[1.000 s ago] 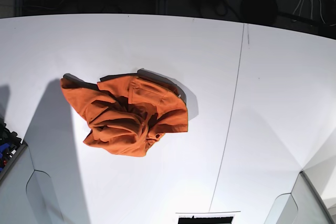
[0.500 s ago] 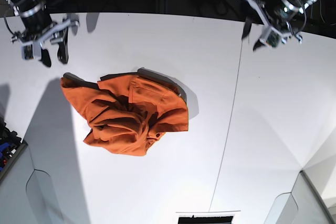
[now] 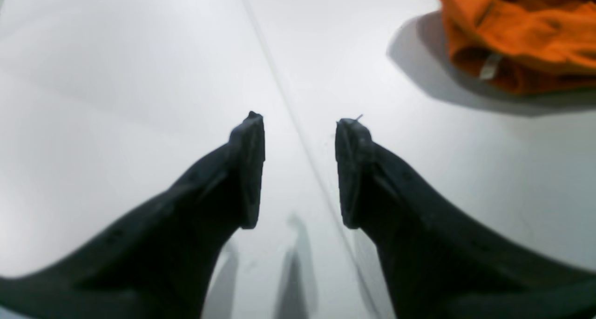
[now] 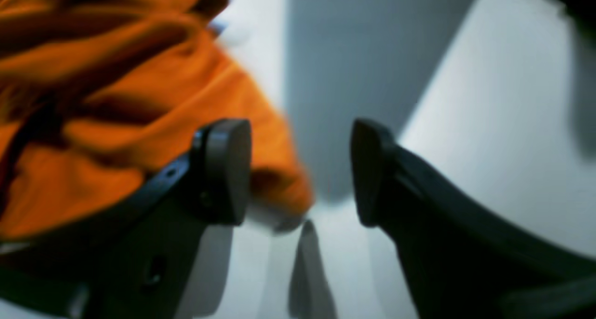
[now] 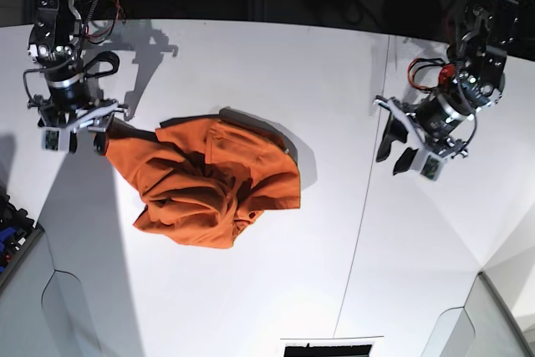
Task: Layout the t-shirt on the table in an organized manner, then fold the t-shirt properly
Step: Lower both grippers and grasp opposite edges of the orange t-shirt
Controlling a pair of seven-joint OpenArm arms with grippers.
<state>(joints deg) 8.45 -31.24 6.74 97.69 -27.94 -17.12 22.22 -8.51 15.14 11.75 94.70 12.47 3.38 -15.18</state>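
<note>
The right wrist view is blurred throughout: the crumpled burnt-orange cotton t-shirt [image 4: 116,91] is smeared and cut off by the top and left edges, and whether the right arm's black two-fingered gripper [image 4: 300,170] touches the cloth cannot be told. In the left wrist view the shirt is cut off by the top and right edges. In the base view the right gripper hides the cloth's nearest corner, the shirt's folds hide its sleeves, and the large white smooth table [image 5: 251,290] runs past the frame

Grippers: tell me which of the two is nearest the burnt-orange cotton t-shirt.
The right gripper; it hangs at the t-shirt's corner, while the left gripper hangs beyond the seam.
</note>
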